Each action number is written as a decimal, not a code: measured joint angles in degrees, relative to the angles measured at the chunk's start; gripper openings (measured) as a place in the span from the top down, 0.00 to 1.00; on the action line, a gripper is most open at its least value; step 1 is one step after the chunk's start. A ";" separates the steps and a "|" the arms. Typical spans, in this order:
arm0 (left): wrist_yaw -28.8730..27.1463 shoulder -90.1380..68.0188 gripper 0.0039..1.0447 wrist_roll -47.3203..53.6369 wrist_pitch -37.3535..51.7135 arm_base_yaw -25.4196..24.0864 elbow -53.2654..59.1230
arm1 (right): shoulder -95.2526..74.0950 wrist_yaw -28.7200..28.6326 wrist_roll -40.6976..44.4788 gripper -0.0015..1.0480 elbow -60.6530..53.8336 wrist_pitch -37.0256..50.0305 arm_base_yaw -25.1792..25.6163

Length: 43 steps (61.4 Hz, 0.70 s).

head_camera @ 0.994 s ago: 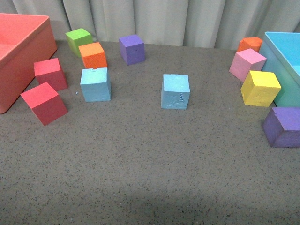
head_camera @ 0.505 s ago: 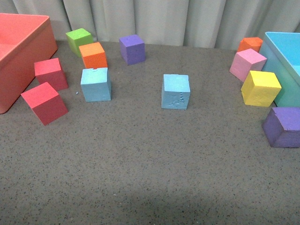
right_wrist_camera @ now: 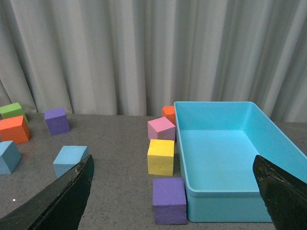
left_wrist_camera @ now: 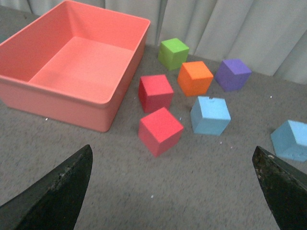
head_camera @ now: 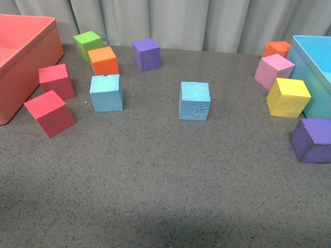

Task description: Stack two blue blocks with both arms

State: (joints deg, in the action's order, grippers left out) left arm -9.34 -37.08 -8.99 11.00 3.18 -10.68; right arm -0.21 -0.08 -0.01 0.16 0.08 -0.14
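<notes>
Two light blue blocks stand apart on the grey table. One blue block (head_camera: 106, 93) sits at the left beside the orange cube. The other blue block (head_camera: 195, 101), with scratchy marks on its front face, stands alone near the middle. In the left wrist view both appear, the left one (left_wrist_camera: 210, 115) and the marked one (left_wrist_camera: 290, 140), well ahead of my left gripper (left_wrist_camera: 171, 165), which is open and empty. In the right wrist view the marked block (right_wrist_camera: 71, 160) and the other block (right_wrist_camera: 8, 155) lie off to the side of my open, empty right gripper (right_wrist_camera: 172, 163). Neither gripper shows in the front view.
A red bin (head_camera: 31, 23) stands at the far left, with two red cubes (head_camera: 49, 112) by it. Green (head_camera: 87, 44), orange (head_camera: 102, 60) and purple (head_camera: 146, 53) cubes sit behind. At the right, pink (head_camera: 273, 71), yellow (head_camera: 287, 97) and purple (head_camera: 312, 139) cubes line a turquoise bin (head_camera: 310, 57).
</notes>
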 joint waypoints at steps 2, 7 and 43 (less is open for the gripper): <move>0.09 -5.27 0.06 -0.20 2.89 0.48 -2.14 | -0.02 -0.02 0.00 0.10 0.00 0.00 0.00; 0.35 -19.39 0.06 -0.50 8.17 1.84 -8.85 | -0.02 0.00 0.02 0.09 0.00 0.00 0.00; 2.64 -75.38 0.06 -1.62 -12.61 9.09 -56.87 | 0.00 0.00 0.00 0.09 0.00 0.00 0.00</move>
State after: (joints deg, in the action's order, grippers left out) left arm -6.70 -112.46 -10.61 -1.61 12.27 -67.55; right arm -0.21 -0.08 -0.01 0.16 0.08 -0.14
